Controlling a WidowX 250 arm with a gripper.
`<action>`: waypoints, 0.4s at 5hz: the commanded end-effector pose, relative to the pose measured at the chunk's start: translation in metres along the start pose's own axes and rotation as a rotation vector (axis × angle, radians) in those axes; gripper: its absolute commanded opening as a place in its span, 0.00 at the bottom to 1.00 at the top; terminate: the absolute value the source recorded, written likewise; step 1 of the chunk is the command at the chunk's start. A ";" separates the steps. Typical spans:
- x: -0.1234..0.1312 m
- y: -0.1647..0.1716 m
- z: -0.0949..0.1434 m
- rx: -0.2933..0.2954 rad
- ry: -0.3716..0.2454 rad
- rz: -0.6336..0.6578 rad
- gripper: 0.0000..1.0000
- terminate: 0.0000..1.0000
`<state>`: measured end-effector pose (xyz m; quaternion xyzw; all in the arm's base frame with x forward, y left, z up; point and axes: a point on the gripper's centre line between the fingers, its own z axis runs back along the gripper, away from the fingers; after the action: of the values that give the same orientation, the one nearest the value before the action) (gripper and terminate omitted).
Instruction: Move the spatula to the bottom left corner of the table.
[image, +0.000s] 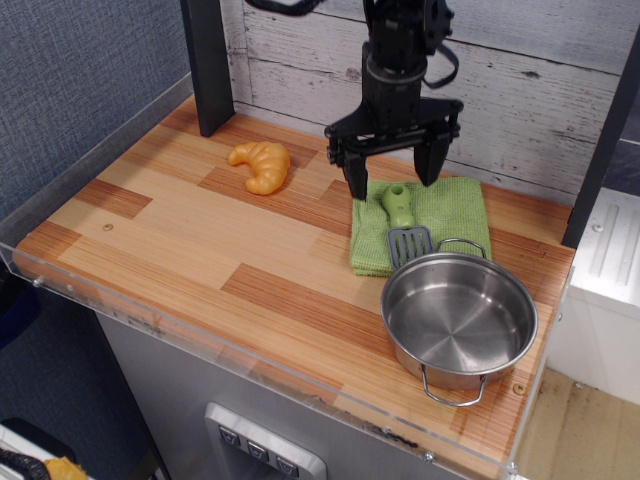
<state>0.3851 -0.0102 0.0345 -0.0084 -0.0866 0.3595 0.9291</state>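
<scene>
The spatula (402, 219) has a light-green handle and a grey slotted blade. It lies on a green cloth (450, 212) at the right back of the table (180, 240), its blade touching the pot's rim. My black gripper (391, 182) is open, its fingers spread wide. It hangs just above the far end of the spatula handle, one finger on each side.
A steel pot (459, 320) with two handles stands at the front right, next to the cloth. An orange croissant (262, 165) lies at the back left. A dark post (207, 65) stands at the back left corner. A clear acrylic rim (150, 320) runs along the front edge.
</scene>
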 end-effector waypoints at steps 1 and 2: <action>0.007 -0.017 0.005 -0.025 -0.036 0.003 0.00 0.00; 0.006 -0.017 0.006 -0.032 -0.044 0.011 0.00 0.00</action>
<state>0.3950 -0.0179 0.0272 -0.0071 -0.0919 0.3673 0.9255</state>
